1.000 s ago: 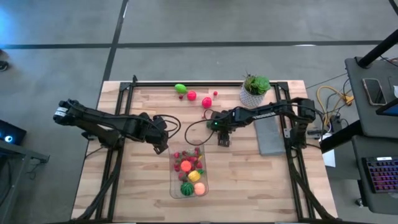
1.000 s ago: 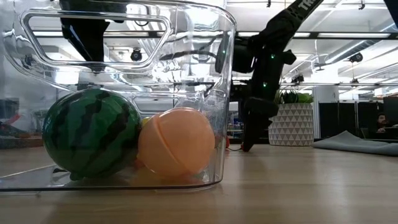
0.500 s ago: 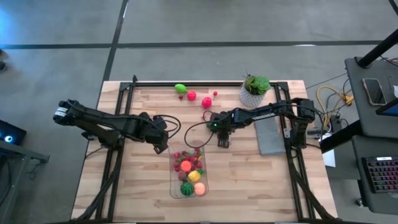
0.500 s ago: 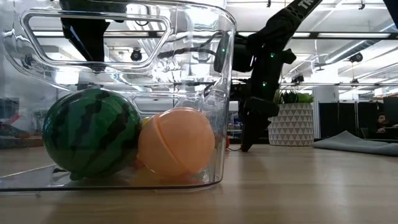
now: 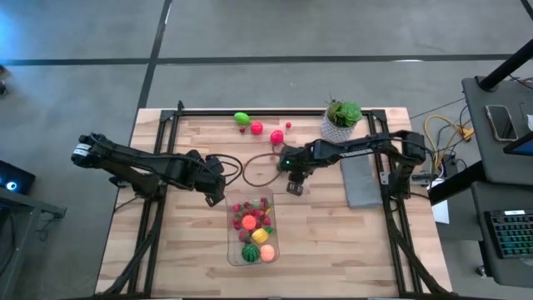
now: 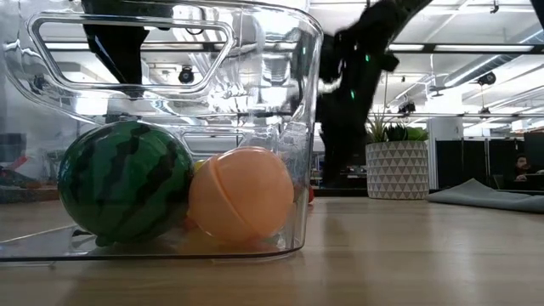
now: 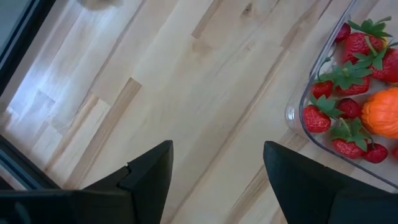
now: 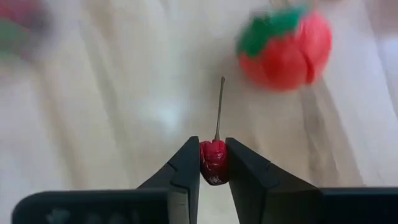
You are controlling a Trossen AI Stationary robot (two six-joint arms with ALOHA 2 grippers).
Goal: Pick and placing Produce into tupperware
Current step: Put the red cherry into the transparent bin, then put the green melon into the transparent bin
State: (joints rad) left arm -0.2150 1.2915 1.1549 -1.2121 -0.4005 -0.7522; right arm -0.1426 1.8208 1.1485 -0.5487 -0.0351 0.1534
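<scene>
Just beyond the tupperware (image 5: 252, 229)'s far end, the right gripper (image 8: 214, 163) is pinched shut on a tiny red cherry (image 8: 213, 160) with a thin stem, probably light, hard and slippery, best squeezed across its body, while the left gripper (image 7: 214, 168) waits half-open beside the tupperware.

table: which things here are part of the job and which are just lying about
Job: clear container with toy fruit; loose fruit at the far edge; small red cherry held by the right gripper; left gripper.
Lying about: potted plant; grey cloth.
</scene>
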